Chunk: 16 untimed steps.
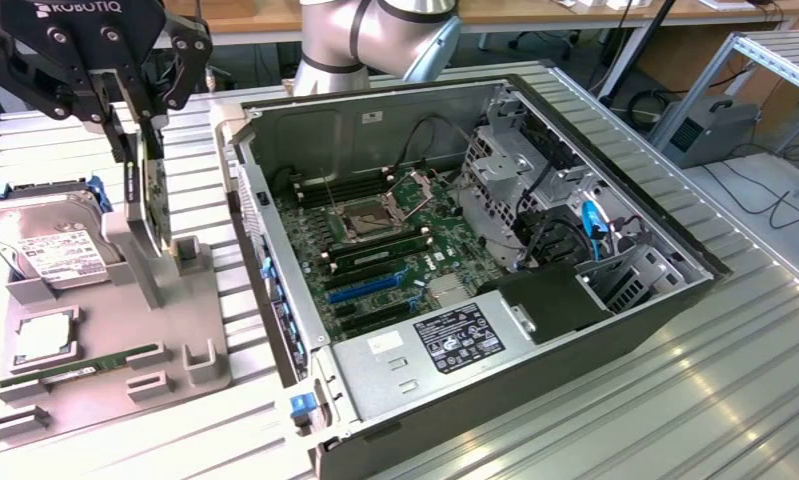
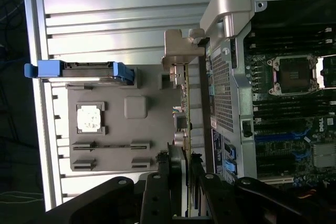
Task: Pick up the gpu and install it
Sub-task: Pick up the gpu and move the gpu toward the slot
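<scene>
Between ROBOTIQ-marked jaws, the gpu [image 2: 184, 103] upright.

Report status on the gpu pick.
Gripper shut on the gpu. Upright at the grey tray, not yet in the open case. Hard drive and memory stick sit clear of it.

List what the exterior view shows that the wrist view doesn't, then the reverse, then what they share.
Exterior view: the robot arm, the labelled power supply, a blue cable. Wrist view: the silver bracket of the graphics card end-on, the perforated back of the computer case. Both: the hand gripping the card, the hard drive, the grey holder, the motherboard.
</scene>
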### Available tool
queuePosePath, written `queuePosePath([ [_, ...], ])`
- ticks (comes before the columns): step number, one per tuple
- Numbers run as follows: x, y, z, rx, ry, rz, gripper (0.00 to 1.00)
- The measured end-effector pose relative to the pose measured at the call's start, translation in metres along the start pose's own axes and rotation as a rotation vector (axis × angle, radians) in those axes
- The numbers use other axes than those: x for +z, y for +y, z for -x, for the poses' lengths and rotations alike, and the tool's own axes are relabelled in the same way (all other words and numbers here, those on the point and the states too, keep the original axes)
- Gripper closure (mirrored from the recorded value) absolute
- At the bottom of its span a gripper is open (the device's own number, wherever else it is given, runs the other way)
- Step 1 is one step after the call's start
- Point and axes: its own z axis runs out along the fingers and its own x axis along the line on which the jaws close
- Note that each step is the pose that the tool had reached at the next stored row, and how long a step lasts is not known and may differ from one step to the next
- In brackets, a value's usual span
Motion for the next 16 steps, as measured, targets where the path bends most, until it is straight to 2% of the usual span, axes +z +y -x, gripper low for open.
queuePosePath([
  [10,-0.0001,-0.0039,0.002,0.000,0.0000,-0.0005,0.73],
  [16,0.0001,-0.0053,0.010,0.000,-0.0001,-0.0005,0.73],
])
